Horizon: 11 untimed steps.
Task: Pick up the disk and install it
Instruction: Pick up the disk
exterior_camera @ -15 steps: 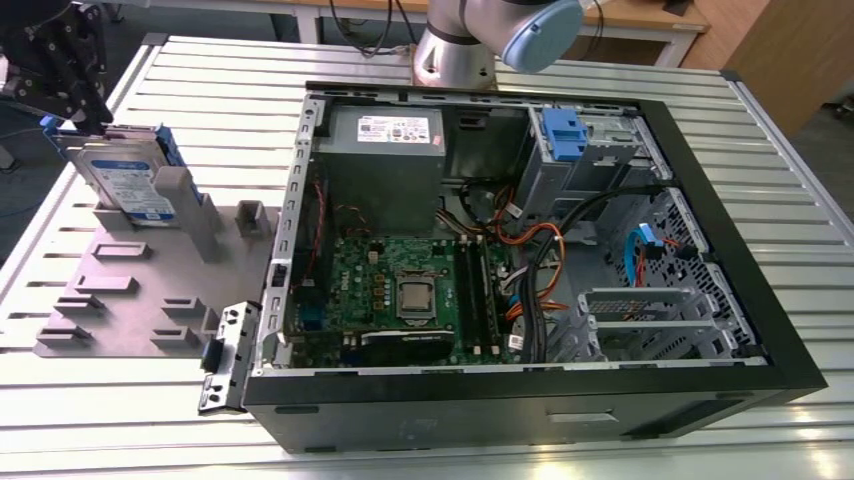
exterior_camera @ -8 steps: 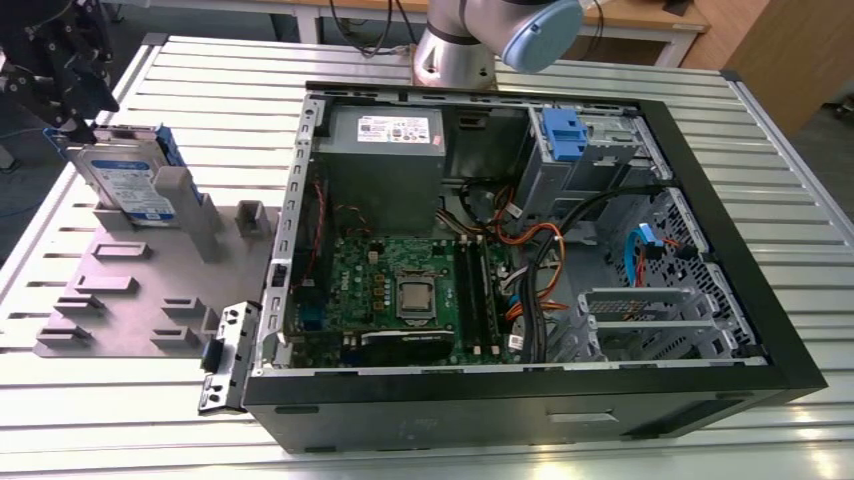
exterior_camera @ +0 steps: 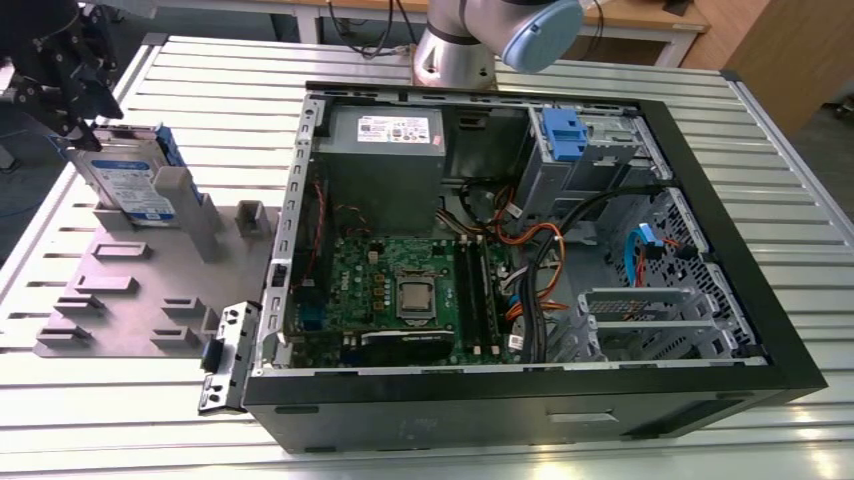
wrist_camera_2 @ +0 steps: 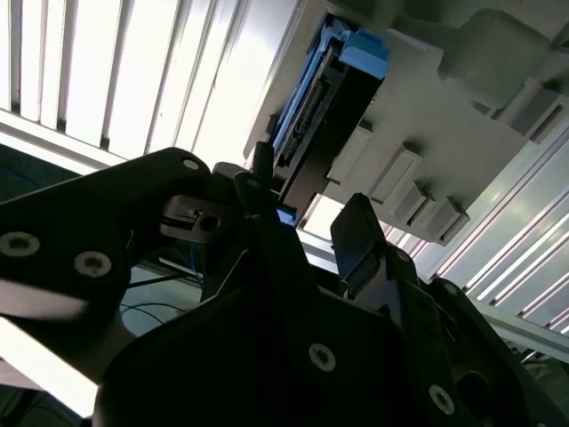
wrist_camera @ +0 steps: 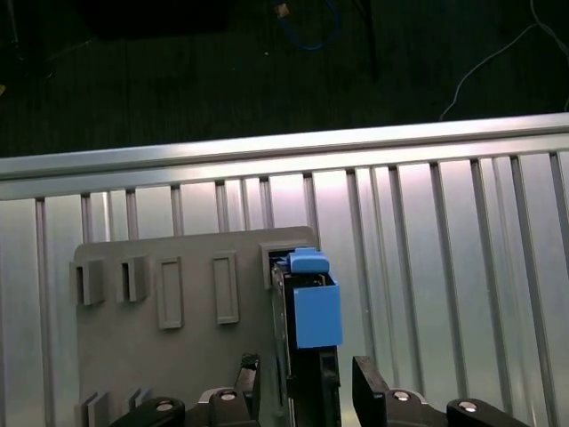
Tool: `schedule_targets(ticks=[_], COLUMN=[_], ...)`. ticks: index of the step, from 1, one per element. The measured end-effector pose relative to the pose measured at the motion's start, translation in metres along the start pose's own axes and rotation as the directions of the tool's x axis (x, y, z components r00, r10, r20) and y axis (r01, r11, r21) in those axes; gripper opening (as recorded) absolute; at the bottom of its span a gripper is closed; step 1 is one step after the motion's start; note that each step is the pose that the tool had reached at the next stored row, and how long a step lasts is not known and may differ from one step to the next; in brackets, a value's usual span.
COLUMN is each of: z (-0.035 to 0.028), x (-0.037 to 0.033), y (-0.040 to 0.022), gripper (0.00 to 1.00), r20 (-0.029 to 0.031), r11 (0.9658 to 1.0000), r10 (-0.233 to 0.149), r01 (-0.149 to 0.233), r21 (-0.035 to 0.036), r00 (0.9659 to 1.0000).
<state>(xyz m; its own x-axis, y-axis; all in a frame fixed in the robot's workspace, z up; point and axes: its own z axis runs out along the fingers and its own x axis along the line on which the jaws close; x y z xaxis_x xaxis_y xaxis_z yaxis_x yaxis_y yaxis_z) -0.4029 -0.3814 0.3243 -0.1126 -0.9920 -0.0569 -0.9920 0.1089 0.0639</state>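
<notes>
gripper: one, black, straddling the disk's upper edge; in the second wrist view the gripper sits just behind the disk's end; in the exterior view the gripper hangs at the far left of the table
jaws: apart, not clamped on anything
fingers: two, one on each side of the disk; a gap shows between this one and the disk's face
disk: one, silver with a white-and-blue label, standing on edge in a slot of the plate, well apart from the case; one blue side rail on the disk shows in the first wrist view; the connector edge of the disk shows in the second wrist view
plate: one, grey, flat on the table at the exterior view's left of the case, with several raised blocks
case: one, black computer case lying open side up, centre to the exterior view's right
power supply: one, grey box with a white sticker, inside the case
motherboard: one, green, inside the case
blue latch: one, on a grey metal cage inside the case
bracket: one, metal, loose, just beside the case's corner
arm base: one, behind the case
table: one, slatted metal
</notes>
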Motion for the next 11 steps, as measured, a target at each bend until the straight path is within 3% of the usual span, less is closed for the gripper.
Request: schedule_targets(ticks=[11], z=[0.0200], x=[0.0011], y=[-0.0013], gripper=[0.53], r20=[-0.0014], r11=[0.9997], r10=[-0.023], r01=[0.023], r21=[-0.0013], r00=[0.9997])
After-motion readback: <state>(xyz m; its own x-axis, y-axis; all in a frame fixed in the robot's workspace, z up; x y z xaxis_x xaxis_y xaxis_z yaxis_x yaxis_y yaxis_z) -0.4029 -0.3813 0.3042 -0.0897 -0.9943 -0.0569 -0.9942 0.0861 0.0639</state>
